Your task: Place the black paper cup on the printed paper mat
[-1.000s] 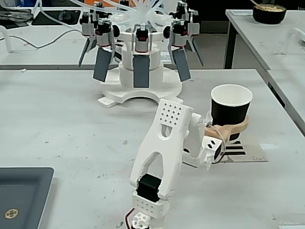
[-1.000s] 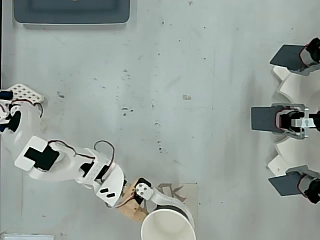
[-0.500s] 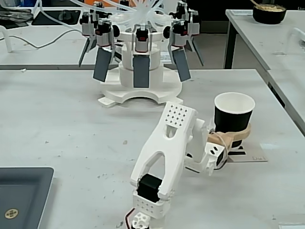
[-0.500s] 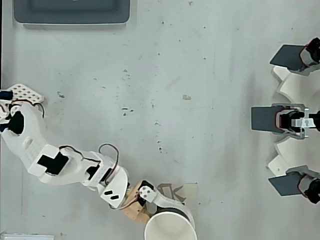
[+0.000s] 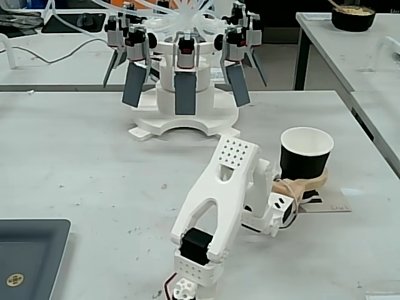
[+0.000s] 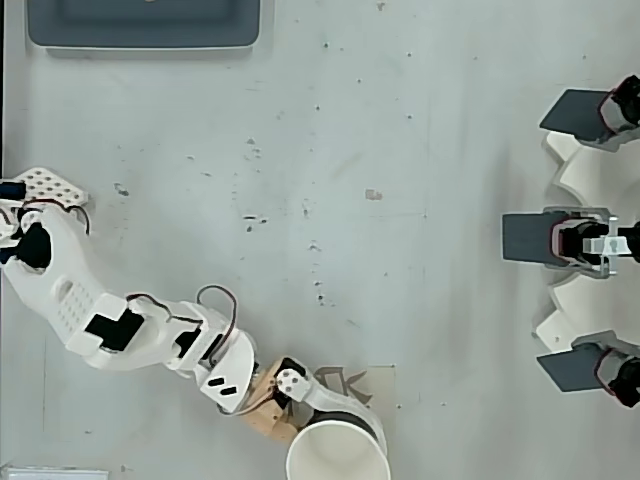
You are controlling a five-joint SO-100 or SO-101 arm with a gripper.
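The black paper cup (image 5: 306, 155) stands upright with its white inside showing, at the right of the table in the fixed view. In the overhead view the cup (image 6: 338, 457) sits at the bottom edge, partly cut off. My gripper (image 5: 310, 179) is shut on the cup's lower part, its tan finger (image 5: 312, 181) wrapped around the base. From overhead the gripper (image 6: 318, 420) reaches in from the left. The printed paper mat (image 5: 334, 204) lies flat directly under the cup, and its grey mark shows on the mat (image 6: 385, 385). Whether the cup's base touches the mat I cannot tell.
A dark grey tray (image 5: 25, 256) lies at the near left, seen from overhead at the top left (image 6: 145, 25). A white device with several dark paddles (image 5: 184, 81) stands at the far side, on the right edge in the overhead view (image 6: 590, 240). A dark bowl (image 5: 353, 15) sits on another table.
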